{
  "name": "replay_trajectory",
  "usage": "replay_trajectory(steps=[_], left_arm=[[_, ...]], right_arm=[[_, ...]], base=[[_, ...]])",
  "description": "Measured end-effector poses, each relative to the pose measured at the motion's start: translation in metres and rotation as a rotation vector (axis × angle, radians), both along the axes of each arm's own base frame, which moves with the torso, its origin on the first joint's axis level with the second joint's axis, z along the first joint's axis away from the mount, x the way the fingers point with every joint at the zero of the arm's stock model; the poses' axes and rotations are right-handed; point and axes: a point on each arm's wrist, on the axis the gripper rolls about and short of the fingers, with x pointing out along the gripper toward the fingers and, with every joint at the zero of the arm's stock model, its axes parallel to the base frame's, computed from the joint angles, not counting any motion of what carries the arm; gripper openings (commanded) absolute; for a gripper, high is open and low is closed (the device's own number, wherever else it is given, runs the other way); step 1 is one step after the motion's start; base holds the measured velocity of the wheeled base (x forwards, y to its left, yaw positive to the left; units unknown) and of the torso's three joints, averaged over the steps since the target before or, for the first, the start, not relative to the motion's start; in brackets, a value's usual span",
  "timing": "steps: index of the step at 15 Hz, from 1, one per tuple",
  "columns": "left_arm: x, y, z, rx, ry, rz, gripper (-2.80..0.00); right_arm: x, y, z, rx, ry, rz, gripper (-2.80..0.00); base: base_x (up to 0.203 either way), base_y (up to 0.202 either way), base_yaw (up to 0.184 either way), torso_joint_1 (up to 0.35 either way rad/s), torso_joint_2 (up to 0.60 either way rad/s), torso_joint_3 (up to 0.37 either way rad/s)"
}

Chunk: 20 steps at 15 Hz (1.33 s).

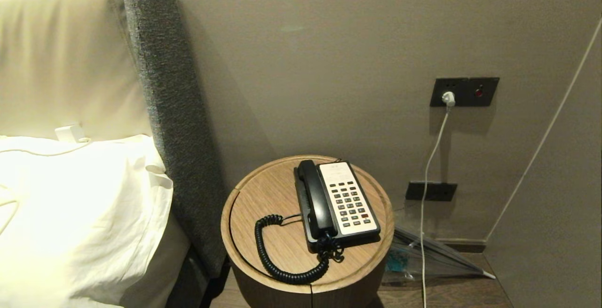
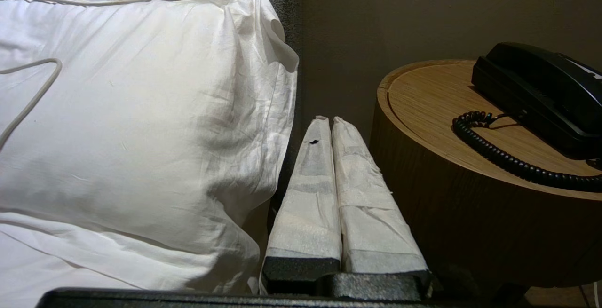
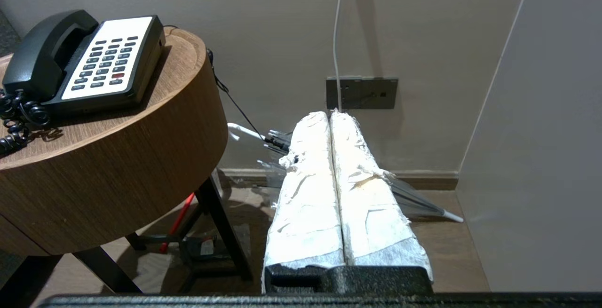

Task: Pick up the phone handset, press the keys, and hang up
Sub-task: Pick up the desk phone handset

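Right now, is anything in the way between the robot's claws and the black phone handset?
Nothing visible blocks it. The phone handset lies in its cradle with open space above. Both claws are shut and low beside the round table: the left claw near the pillow, the right claw toward the wall. Each must rise over the table's edge first.

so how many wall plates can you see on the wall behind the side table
2. The upper wall plate sits high on the wall with a white plug in it; the lower wall plate is near the floor, right of the round table. Others may be hidden.

A round wooden side table [image 1: 263, 204] carries a black phone base [image 1: 345, 240] and coiled cord [image 1: 277, 261].
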Motion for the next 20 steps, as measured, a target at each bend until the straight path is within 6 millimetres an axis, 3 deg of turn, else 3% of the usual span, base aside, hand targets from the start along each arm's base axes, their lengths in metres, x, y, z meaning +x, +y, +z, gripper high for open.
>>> replay_trajectory(steps=[20], left_arm=[[0.0,0.0001,-0.0002,-0.002,0.002,0.003,-2.8]], right_arm=[[-0.0004,0.0,-0.0001,0.0,-0.005,0.0,-2.8]], base=[[0.0,0.0,0.0,0.0,0.0,-0.004]])
